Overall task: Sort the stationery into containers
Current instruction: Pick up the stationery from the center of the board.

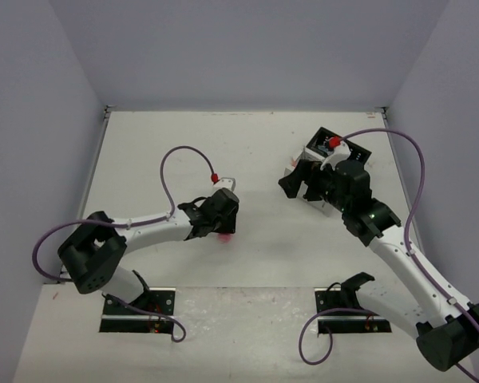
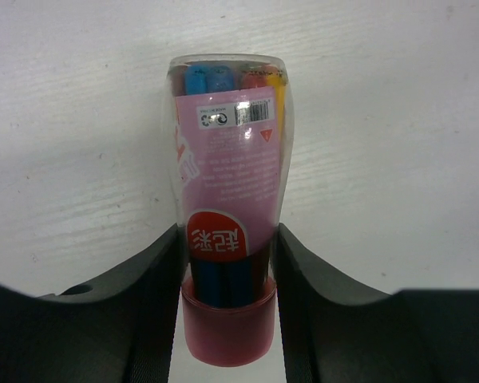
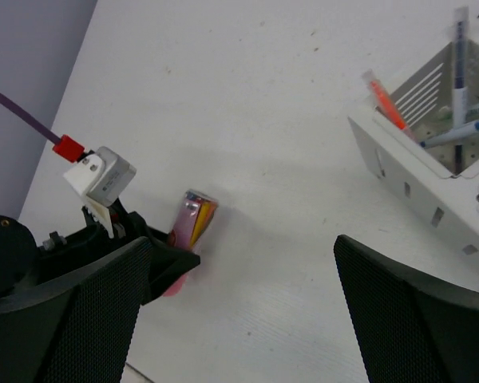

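Left gripper (image 2: 228, 235) pinches the clear marker pack (image 2: 227, 159) at its neck, just above the red cap; the pack is held just off the table (image 2: 383, 120). Right gripper (image 3: 241, 247) is spread wide, holding nothing, near the white slatted organizer (image 3: 419, 171).

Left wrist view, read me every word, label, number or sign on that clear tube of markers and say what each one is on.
marker tube, red circle: two white Chinese characters, apparently upside down; I cannot read them with confidence.
pink label: lines of fine print, too small to read.
white strip near the tube's far end: barcode and recycling-type marks; the digits are too blurred to read.
Nothing else readable in this view.
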Robot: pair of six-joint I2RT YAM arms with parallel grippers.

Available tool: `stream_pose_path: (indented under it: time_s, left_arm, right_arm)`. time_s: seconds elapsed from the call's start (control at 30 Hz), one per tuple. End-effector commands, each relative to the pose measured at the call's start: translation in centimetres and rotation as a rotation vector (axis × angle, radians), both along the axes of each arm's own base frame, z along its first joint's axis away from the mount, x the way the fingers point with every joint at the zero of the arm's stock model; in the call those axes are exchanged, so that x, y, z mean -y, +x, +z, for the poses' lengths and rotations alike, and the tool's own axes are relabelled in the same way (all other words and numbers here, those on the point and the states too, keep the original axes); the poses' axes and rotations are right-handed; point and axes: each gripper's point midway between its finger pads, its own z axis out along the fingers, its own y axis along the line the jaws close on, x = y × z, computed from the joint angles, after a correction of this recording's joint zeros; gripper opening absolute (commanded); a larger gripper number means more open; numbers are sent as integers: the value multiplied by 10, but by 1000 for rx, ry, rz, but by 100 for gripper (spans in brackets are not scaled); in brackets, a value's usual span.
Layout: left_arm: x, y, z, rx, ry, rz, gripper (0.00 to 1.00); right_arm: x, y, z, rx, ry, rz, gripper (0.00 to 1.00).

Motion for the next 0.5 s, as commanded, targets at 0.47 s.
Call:
stream_pose_path:
  time_s: [0.47]
  left_arm:
    - [80,-52,140,223,-563,-577,0]
  right_arm:
    - [-80,-45,-17,-252,541,275,99]
